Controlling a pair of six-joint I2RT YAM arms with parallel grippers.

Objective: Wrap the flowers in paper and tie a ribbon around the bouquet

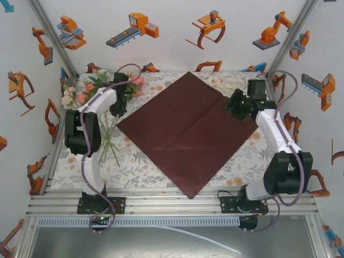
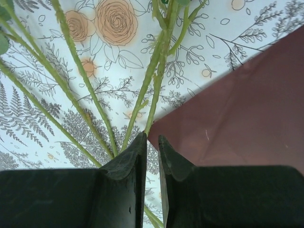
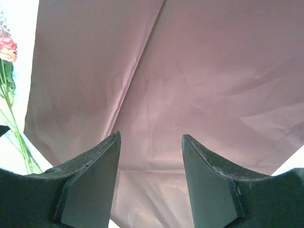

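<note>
Paper (image 1: 185,129) centre frame, thin and likely quick to crease | flowers (image 1: 80,97) upper left, probably fragile — best gripped low on stems (image 2: 156,80) | left gripper (image 2: 152,141) barely parted, empty | right gripper (image 3: 151,138) open above paper

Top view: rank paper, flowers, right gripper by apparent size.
1. paper, largest by far.
2. flowers, spread wide, partly hidden by the left arm.
3. right gripper, smallest, though it sits nearer the camera.

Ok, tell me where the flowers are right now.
In the top view the flowers lie at the rear left of the table, blooms toward the back corner, stems just left of the paper.
</note>
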